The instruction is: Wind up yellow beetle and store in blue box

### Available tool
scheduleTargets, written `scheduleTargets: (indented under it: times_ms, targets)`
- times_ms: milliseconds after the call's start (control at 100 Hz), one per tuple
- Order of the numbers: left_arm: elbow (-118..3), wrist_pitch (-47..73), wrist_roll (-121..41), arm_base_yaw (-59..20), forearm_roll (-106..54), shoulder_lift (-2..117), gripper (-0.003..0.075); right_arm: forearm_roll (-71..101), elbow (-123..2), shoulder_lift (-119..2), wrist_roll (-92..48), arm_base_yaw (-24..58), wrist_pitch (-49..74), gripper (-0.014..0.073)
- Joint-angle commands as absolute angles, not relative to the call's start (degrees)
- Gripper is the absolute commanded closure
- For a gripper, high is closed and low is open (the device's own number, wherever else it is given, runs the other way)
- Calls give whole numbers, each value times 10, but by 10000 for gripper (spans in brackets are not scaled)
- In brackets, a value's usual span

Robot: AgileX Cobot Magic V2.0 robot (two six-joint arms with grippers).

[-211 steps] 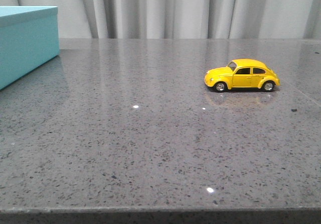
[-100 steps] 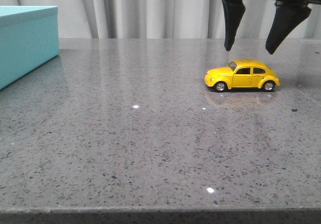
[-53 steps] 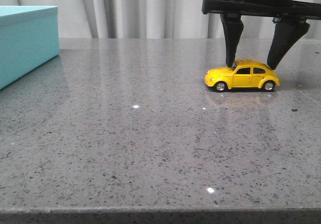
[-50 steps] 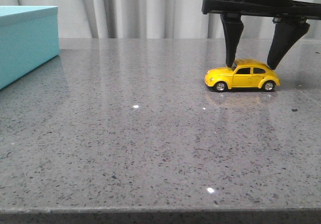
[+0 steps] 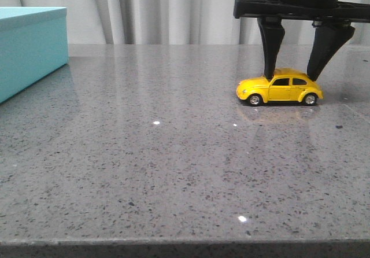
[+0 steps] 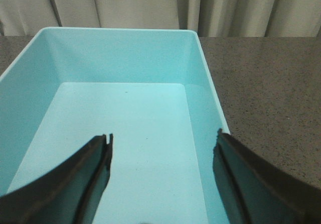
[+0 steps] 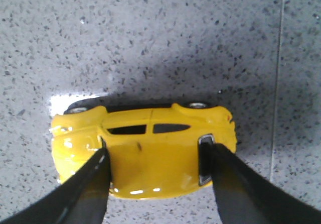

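Your glossy yellow beetle (image 5: pixel 279 88) stands on four wheels on the speckled grey stone counter (image 5: pixel 173 154), right of centre. Right gripper (image 5: pixel 294 73) straddles its rounded roof, fingers wide. Left gripper (image 6: pixel 163 153), fingers wide, hangs over the open matte blue box (image 6: pixel 30 108) far left.

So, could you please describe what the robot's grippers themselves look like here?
Both are matte black. The right gripper has two tapering, wedge-shaped fingers hanging from a flat black crossbar under a dark housing. The left gripper shows the same dark, blade-like fingers. No cables or markings are visible.
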State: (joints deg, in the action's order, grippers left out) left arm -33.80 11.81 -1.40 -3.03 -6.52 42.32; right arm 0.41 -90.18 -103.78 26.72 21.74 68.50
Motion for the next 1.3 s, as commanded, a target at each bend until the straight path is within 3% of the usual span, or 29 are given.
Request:
scheduleTargets:
  times_ms: [0, 780, 1290]
  targets:
    - [-360, 71, -13, -30, -71, 424, 290, -25, -914, -1019, 266, 218, 698, 165]
    - [-360, 86, -13, -30, -73, 424, 290, -133, -890, -1000, 251, 97, 761, 169]
    - [-360, 86, -13, -30, -74, 424, 290, -127, -891, -909, 204, 113, 721, 169]
